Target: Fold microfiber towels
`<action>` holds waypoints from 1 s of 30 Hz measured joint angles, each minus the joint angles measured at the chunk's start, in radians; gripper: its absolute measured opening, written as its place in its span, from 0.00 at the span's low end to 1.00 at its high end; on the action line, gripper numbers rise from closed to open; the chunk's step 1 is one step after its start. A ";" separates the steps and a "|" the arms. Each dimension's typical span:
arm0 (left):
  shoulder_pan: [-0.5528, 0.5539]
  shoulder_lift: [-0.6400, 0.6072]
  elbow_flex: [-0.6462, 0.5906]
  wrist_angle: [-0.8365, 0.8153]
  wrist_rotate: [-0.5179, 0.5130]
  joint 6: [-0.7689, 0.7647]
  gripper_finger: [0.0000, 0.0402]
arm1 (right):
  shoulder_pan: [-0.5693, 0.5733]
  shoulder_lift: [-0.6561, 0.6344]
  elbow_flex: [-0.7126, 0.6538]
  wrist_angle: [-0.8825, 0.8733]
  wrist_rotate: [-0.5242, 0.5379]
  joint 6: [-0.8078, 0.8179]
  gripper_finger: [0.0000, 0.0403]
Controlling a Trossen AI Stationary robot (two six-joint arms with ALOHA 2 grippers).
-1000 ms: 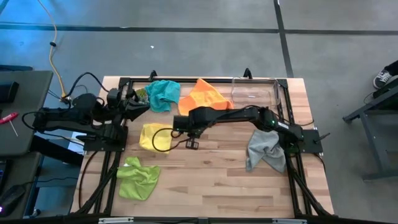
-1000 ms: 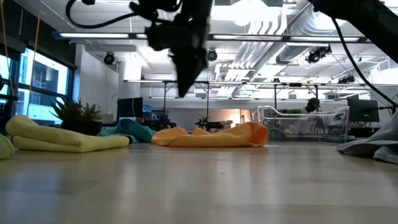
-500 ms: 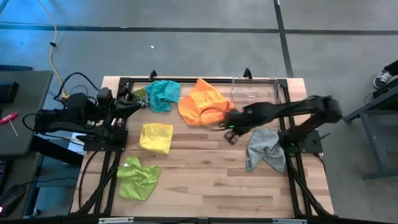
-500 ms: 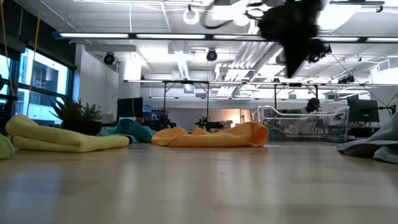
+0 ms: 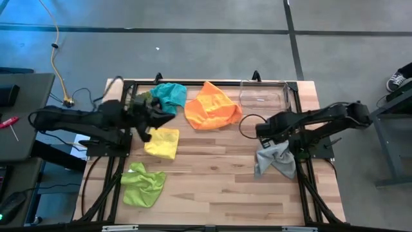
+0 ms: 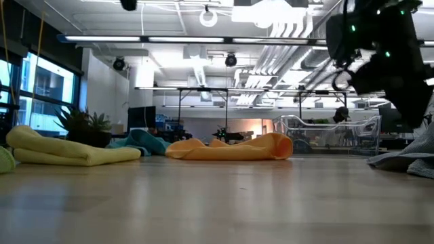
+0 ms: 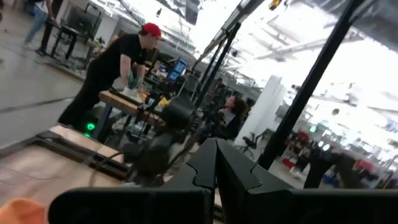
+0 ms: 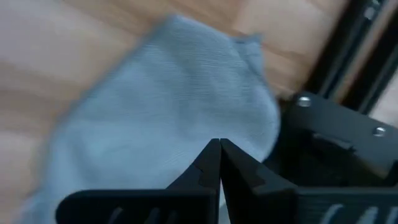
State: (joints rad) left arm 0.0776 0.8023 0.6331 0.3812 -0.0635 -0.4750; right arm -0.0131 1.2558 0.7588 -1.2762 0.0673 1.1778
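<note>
I have the right gripper (image 5: 262,133) above the grey towel (image 5: 275,158) at the bench's (image 5: 219,180) right edge, fingers closed on nothing. The left gripper (image 5: 153,120) sits between the teal towel (image 5: 170,96) and yellow towel (image 5: 162,142), fingers also closed, empty.

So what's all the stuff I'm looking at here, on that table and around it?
Teal microfiber towel: one, crumpled, far edge, left of the orange one.
Orange microfiber towel: one, spread loosely, far middle.
Yellow microfiber towel: one, folded, left of centre.
Lime green microfiber towel: one, crumpled, near left corner.
Grey microfiber towel: one, crumpled, right side.
Clear plastic bin: one, far right corner.
Wooden table: one, light slats, black frame.
Person in a red cap: one, at a bench beyond the table.
Left gripper: black, shut, by the yellow towel's far edge.
Right gripper: black, shut, above the grey towel.
</note>
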 joint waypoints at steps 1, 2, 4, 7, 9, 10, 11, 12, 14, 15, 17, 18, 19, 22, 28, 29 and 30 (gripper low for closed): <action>0.000 0.031 0.000 0.029 0.001 -0.020 0.00 | -0.012 -0.007 -0.026 0.016 -0.001 -0.017 0.03; 0.000 0.062 0.000 0.060 0.004 -0.035 0.00 | -0.024 -0.017 -0.050 0.045 -0.001 -0.037 0.05; 0.000 0.121 0.000 0.113 0.014 -0.061 0.00 | -0.048 -0.032 -0.065 0.071 0.006 -0.061 0.11; 0.000 0.190 0.000 0.168 0.023 -0.100 0.00 | -0.067 -0.068 -0.050 0.115 0.055 -0.126 0.23; 0.000 0.225 0.000 0.201 0.027 -0.124 0.00 | -0.096 -0.080 -0.050 0.141 0.059 -0.154 0.31; 0.000 0.240 0.000 0.214 0.027 -0.135 0.00 | -0.114 -0.083 -0.052 0.146 0.056 -0.146 0.35; 0.000 0.252 0.000 0.224 0.028 -0.142 0.00 | -0.130 -0.083 -0.059 0.150 0.048 -0.139 0.39; 0.000 0.261 0.000 0.231 0.029 -0.145 0.00 | -0.145 -0.082 -0.069 0.154 0.042 -0.135 0.42; 0.000 0.274 0.000 0.249 0.029 -0.150 0.00 | -0.177 -0.078 -0.090 0.168 0.033 -0.122 0.48; 0.000 0.276 0.000 0.253 0.029 -0.150 0.00 | -0.194 -0.078 -0.099 0.180 0.031 -0.119 0.49; 0.000 0.279 0.000 0.255 0.029 -0.151 0.00 | -0.225 -0.078 -0.119 0.195 0.034 -0.113 0.52; 0.000 0.280 0.000 0.254 0.029 -0.150 0.00 | -0.241 -0.078 -0.129 0.202 0.034 -0.113 0.53; 0.000 0.280 0.000 0.254 0.029 -0.150 0.00 | -0.257 -0.078 -0.140 0.220 0.033 -0.113 0.53; 0.000 0.280 0.000 0.254 0.029 -0.146 0.00 | -0.292 -0.078 -0.178 0.297 0.008 -0.137 0.54; 0.000 0.280 0.000 0.254 0.052 -0.150 0.00 | -0.323 -0.078 -0.230 0.369 -0.042 -0.119 0.54; 0.000 0.280 0.000 0.253 0.054 -0.150 0.00 | -0.323 -0.078 -0.236 0.368 -0.039 -0.107 0.54; 0.000 0.280 0.000 0.253 0.056 -0.150 0.00 | -0.324 -0.078 -0.239 0.368 -0.037 -0.104 0.53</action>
State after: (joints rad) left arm 0.0772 1.0821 0.6334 0.6344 -0.0078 -0.6250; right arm -0.3367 1.1782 0.5202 -0.9078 0.0303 1.0737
